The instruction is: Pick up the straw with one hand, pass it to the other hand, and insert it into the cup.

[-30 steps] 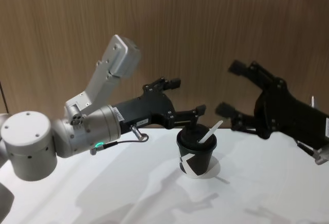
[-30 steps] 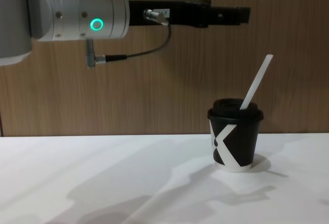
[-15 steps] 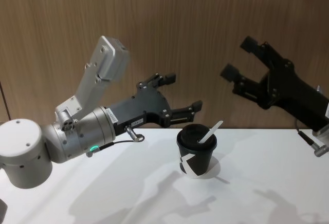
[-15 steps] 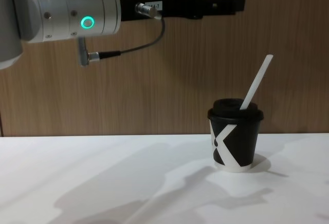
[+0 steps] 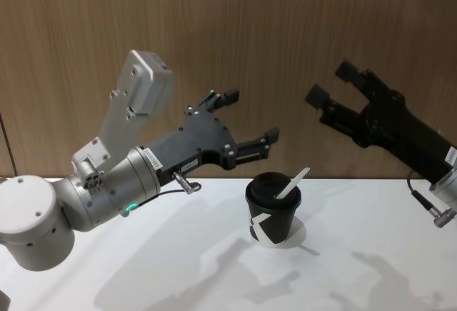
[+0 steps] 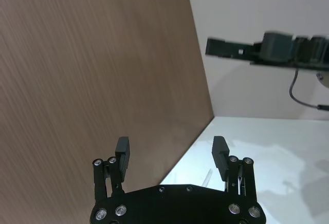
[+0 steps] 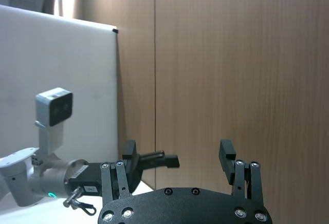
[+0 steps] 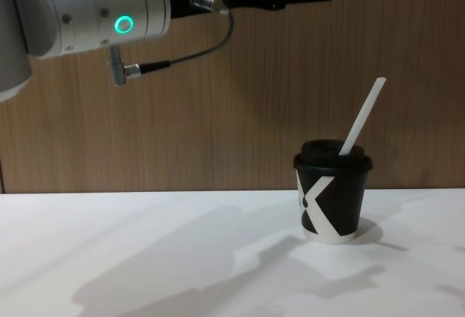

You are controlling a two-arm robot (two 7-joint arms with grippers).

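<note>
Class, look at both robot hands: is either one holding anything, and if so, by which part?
Nothing is held. The left hand and the right hand are both open and empty, raised above the table. The straw stands tilted in the cup.

A white table [image 5: 178,268] carries a single black paper cup [image 5: 273,211], which stands upright on its white base rim, below and just ahead of the left gripper [image 5: 246,122] and below and to the inner side of the right gripper [image 5: 330,90], touching neither. A white straw [image 8: 362,117] stands in the cup's black domed lid [image 8: 333,153] and leans toward the right gripper's side. Soft shadows of the arms lie across the tabletop around the cup.
</note>
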